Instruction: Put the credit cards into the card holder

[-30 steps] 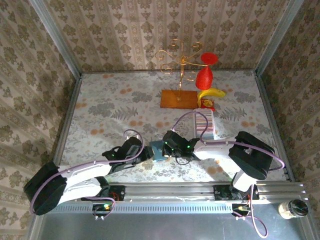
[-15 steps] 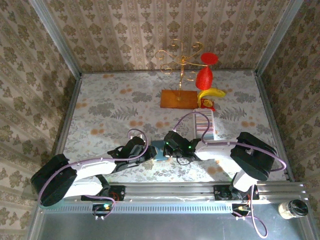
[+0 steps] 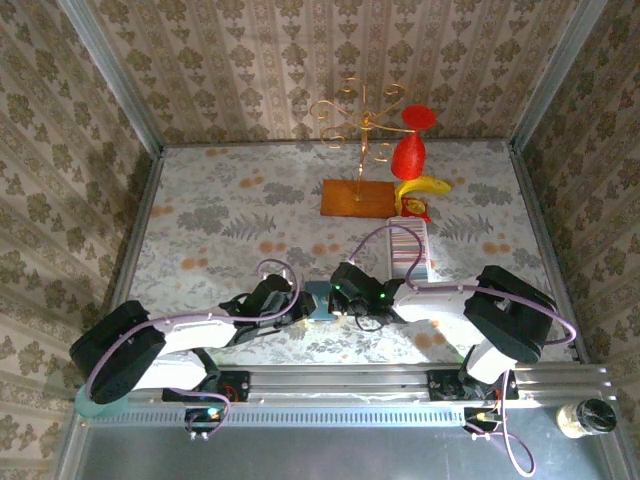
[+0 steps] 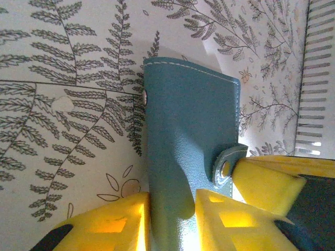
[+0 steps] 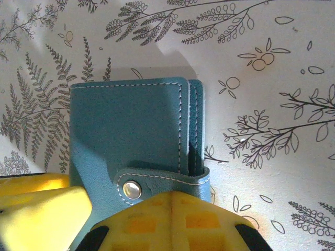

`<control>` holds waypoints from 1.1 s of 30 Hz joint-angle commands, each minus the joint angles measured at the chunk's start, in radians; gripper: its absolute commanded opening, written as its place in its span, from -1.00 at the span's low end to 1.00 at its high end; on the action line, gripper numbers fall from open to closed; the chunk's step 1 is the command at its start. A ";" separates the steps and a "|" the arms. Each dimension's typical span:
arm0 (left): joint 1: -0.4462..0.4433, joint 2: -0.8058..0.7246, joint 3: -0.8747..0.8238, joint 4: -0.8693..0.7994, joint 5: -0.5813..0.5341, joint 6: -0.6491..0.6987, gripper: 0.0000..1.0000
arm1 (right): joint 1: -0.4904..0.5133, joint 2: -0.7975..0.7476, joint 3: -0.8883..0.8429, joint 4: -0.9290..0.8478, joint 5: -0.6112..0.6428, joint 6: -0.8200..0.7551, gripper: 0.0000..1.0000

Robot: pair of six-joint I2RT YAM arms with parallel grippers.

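Card holder (image 4: 183, 130) inside left end effector (image 4: 171, 204)

I count two arms, the left arm (image 3: 190, 335) and the right arm (image 3: 470, 300), each trailing one purple cable (image 3: 275, 268). That gives two grippers, the left gripper (image 4: 171, 209) and the right gripper (image 5: 172, 209). The left wrist camera gives me three yellow fingers (image 4: 104, 225). There is one teal card holder (image 5: 128, 125), with one clasp tab (image 5: 162, 180) and one metal snap (image 5: 132, 189) on that tab. I see one long white slotted tray (image 3: 410, 250); I cannot count its contents. Further back are one gold wire stand (image 3: 358, 115) on one wooden base (image 3: 357, 197), one red goblet-shaped piece (image 3: 408, 155) and one banana (image 3: 425, 186). One lidded jar (image 3: 586, 418) sits on the near frame.
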 commanded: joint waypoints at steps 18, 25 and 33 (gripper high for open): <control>-0.015 -0.225 0.135 -0.323 -0.057 0.242 -1.00 | 0.002 -0.270 0.007 -0.168 0.032 -0.050 -0.49; -0.038 -0.353 0.202 -0.437 -0.112 0.404 -1.00 | 0.008 -0.352 0.112 -0.290 0.006 -0.074 -0.21; -0.061 -0.386 0.207 -0.398 -0.125 0.425 -1.00 | 0.021 -0.307 0.179 -0.289 -0.011 -0.067 -0.09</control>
